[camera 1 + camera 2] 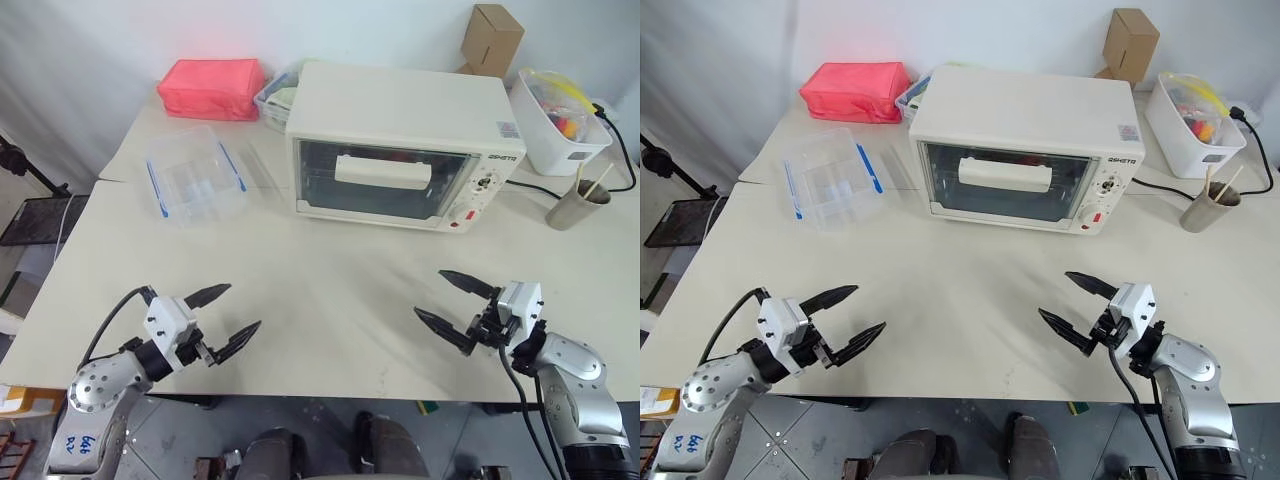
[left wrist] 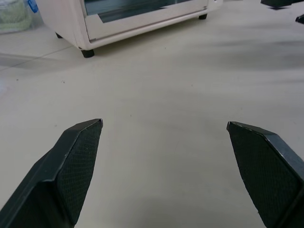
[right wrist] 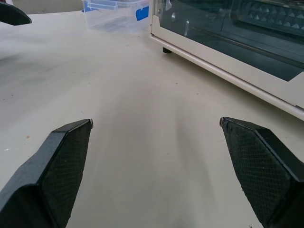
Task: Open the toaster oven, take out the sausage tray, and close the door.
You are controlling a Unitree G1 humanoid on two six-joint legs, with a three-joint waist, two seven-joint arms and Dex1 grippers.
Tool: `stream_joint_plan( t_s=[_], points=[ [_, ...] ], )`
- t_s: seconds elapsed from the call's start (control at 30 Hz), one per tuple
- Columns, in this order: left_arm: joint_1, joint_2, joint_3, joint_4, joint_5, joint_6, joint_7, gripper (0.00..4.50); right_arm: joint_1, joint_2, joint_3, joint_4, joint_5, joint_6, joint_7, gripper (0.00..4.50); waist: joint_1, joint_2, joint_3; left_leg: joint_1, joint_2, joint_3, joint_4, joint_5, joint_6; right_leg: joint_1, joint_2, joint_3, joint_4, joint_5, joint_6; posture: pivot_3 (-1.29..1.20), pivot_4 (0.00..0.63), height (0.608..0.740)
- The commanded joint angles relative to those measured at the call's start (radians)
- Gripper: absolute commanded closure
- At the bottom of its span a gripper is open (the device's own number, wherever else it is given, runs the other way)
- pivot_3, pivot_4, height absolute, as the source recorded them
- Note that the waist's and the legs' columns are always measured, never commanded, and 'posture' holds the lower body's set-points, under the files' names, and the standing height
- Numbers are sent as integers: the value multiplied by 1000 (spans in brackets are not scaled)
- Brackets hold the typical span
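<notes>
The left gripper (image 1: 222, 316) and right gripper (image 1: 448, 300) hover spread wide and empty over the matte cream table (image 1: 330, 290), their black fingers (image 2: 76, 166) cross-hatched. Beyond them sits the boxy cream-white toaster oven (image 1: 400, 140), its glass door (image 1: 378, 178) closed, the bar handle (image 1: 383, 171) across it. A clear blue-edged container (image 1: 195, 180), a pink pouch (image 1: 211, 88) and a white bin (image 1: 557, 125) flank it.

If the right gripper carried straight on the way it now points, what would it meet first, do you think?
Probably the toaster oven's lower front left corner, or just bare table beside it; depth is hard to judge. The open right gripper holds nothing.
</notes>
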Motion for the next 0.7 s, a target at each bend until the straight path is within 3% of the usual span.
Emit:
stream_joint_plan(
  t_s=[0.03,0.2,0.33,0.7],
  points=[
    [-5,-2,15,-18,0,-17,10,32,-19,4,-21,-42,48,32,-9,0,0,0,0,0,0,0,0,0,0,0,0,0,0,0,0,0,150,740],
    [-33,9,46,-37,-101,64,-6,32,-107,-2,-39,-101,146,172,-65,0,-1,0,0,0,0,0,0,0,0,0,0,0,0,0,0,0,150,740],
    [-101,49,105,-52,-341,208,-99,32,-229,-21,-31,-108,186,292,-101,0,-2,0,0,0,0,-1,1,0,0,0,0,0,1,0,0,0,150,740],
    [-208,-4,65,-54,-317,215,-50,32,-450,56,-15,16,140,286,-148,0,-2,0,0,-2,0,0,3,0,0,0,3,-6,1,0,0,0,150,740]
  ],
)
